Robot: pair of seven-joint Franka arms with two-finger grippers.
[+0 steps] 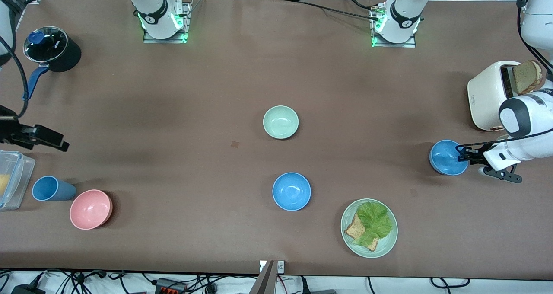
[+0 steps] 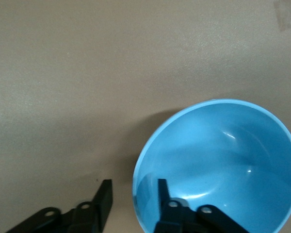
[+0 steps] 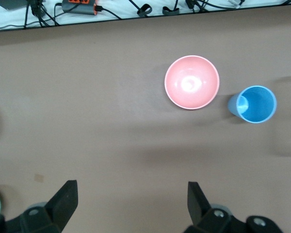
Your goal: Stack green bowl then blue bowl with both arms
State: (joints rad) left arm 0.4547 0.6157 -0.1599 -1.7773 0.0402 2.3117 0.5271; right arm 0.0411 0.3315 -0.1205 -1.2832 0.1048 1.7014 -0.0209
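Note:
The green bowl (image 1: 281,122) sits upright mid-table. One blue bowl (image 1: 291,191) sits nearer the front camera than it. Its twin blue bowl (image 1: 448,157) sits at the left arm's end of the table and fills the lower right of the left wrist view (image 2: 223,160). My left gripper (image 1: 461,154) is low at that twin's rim. It is open (image 2: 134,194), with one finger inside the bowl and one outside, and a gap shows on both sides of the rim. My right gripper (image 1: 56,142) hangs open and empty (image 3: 131,194) over bare table at the right arm's end.
A white toaster (image 1: 492,95) with bread stands beside the left arm. A green plate (image 1: 389,242) with lettuce and bread lies near the front edge. A pink bowl (image 1: 90,209), a blue cup (image 1: 49,188), a plastic container (image 1: 13,179) and a black pot (image 1: 52,47) are at the right arm's end.

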